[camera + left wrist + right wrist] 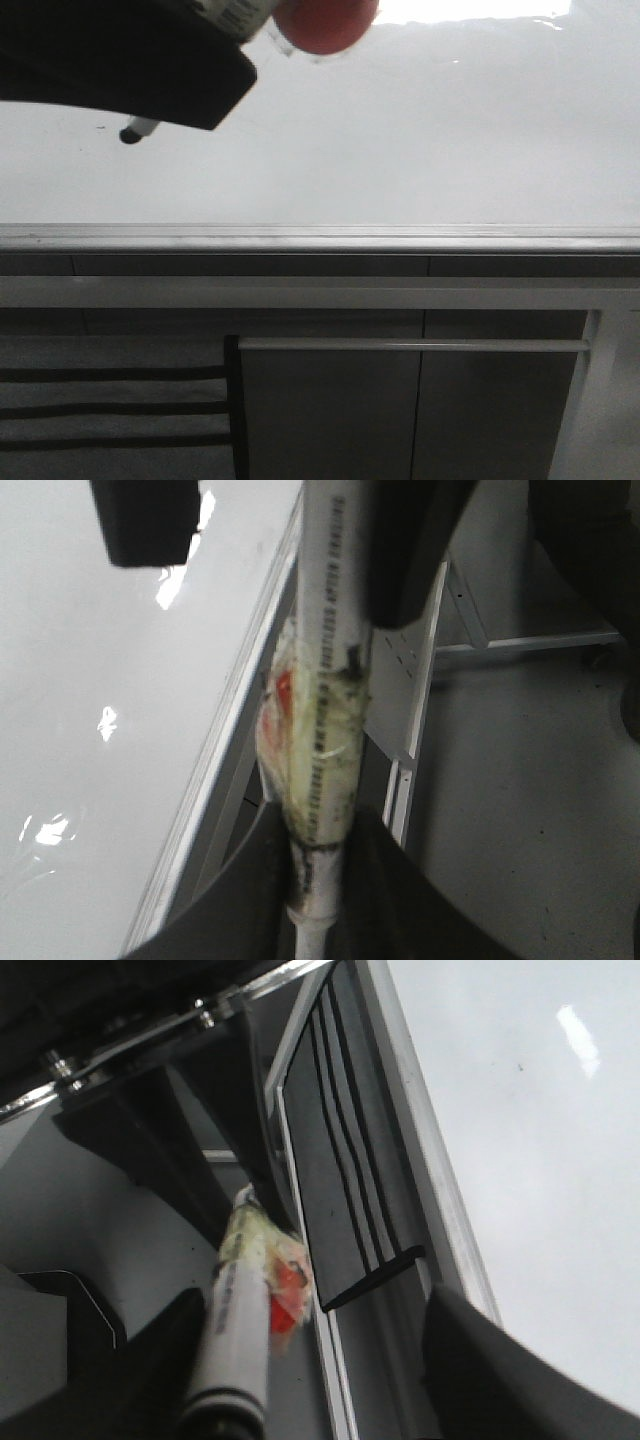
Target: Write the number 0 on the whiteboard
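No 0 on the whiteboard (400,150) yet: our left gripper (318,880) is clamped on the marker (325,730), right gripper (330,1360) spread open, so next the tip has to touch down.

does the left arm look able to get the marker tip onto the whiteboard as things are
Probably yes: the left hand grips the marker, and nothing lies between its tip and the whiteboard.

Three camera views of one whiteboard scene.
The front camera is looking forward, close over the whiteboard (400,150) and its grey edge rail (320,238); both wrist cameras are looking along a taped marker (325,730), sharing that rail.
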Controlling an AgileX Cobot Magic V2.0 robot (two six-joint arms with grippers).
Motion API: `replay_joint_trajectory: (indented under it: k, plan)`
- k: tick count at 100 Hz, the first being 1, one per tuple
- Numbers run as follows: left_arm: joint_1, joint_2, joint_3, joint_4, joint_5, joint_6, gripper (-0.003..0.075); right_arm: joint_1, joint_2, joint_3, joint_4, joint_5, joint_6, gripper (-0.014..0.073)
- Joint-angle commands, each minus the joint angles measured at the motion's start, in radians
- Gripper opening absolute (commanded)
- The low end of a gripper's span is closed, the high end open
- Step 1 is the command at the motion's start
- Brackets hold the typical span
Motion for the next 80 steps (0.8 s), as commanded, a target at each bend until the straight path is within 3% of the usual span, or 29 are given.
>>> replay_joint_trajectory:
  k: [1,22,80]
  plan:
    - [-0.021,-0.015,-0.027,0.011,-0.054,0.000,-0.0019,0.005,-0.005,-0.038,0.010,-0.068,-0.010,0.0391]
    - [-0.025,-0.015,-0.027,0.011,-0.082,0.000,-0.0019,0.005,-0.001,-0.038,0.032,-0.039,-0.014,0.0286]
    - [-0.025,-0.015,-0.027,0.009,-0.151,0.000,-0.0019,0.005,0.035,-0.034,0.041,-0.016,-0.026,0.0274]
